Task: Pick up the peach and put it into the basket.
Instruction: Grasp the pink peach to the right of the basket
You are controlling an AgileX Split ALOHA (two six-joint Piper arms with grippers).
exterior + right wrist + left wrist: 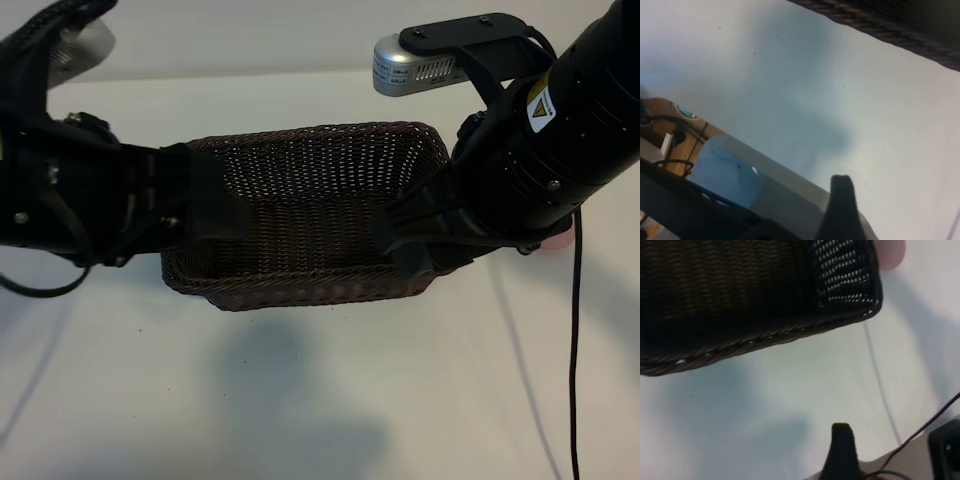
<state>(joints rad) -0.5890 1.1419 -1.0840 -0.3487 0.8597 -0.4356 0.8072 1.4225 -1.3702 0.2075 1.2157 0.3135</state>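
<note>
1. The basket [310,215] sits on the white desk [330,400], a dark-brown woven wicker rectangle with rounded corners and a braided rim, near the middle of the exterior view.
2. No fruit shows on the part of its floor that is in view.
3. The peach [558,240] lies on the desk outside the basket, beyond its right end; in the exterior view only a pale-pink sliver shows, beneath the right arm.
4. The left wrist view also catches it as a pink blur [890,252] just past a corner of the basket [755,295].
5. The left claw [215,215] reaches in from the left and hangs at the basket's left end, over the rim; its jaws stand well apart and grip nothing.
6. One dark fingertip [841,450] of it shows in the left wrist view, above bare desk beside the basket's long side.
7. The right claw [410,240] comes in from the right and hangs over the basket's right end, tilted down; it too is spread wide and has hold of nothing.
8. In the right wrist view one dark fingertip [842,205] shows over the desk, with the braided rim [890,32] running across a corner.
9. A thin black cable [575,350] trails down over the desk on the right.
</note>
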